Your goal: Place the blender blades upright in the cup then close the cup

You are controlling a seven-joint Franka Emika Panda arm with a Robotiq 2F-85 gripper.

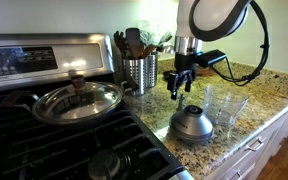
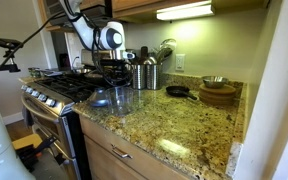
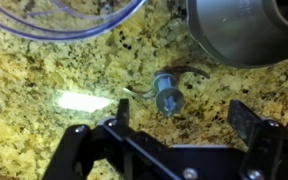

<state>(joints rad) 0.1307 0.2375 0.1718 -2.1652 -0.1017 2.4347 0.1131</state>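
Exterior view: pincer (image 1: 179, 88) hanging above the table (image 1: 259, 90), clear of the surface. Cup (image 1: 224, 103) off to one side of it and lower; dome lid (image 1: 191, 123) below it, nearer the camera. Blades small but visible here. Other exterior view: pincer (image 2: 115, 70) behind the cup (image 2: 123, 98), state unreadable from this angle. Wrist view: jaws spread wide, nothing between them. Blender blades (image 3: 167, 95) standing on bare table just ahead of the pincer (image 3: 179, 130), roughly centred on the jaw line, apparently upright rather than tipped. Cup rim (image 3: 54, 22) further ahead to one side, dome lid (image 3: 239, 30) ahead to the other. Judged step: approach for the blade pick, no grasp yet. Next: straight descent, close on the hub, avoid the edges, then lift toward the cup.
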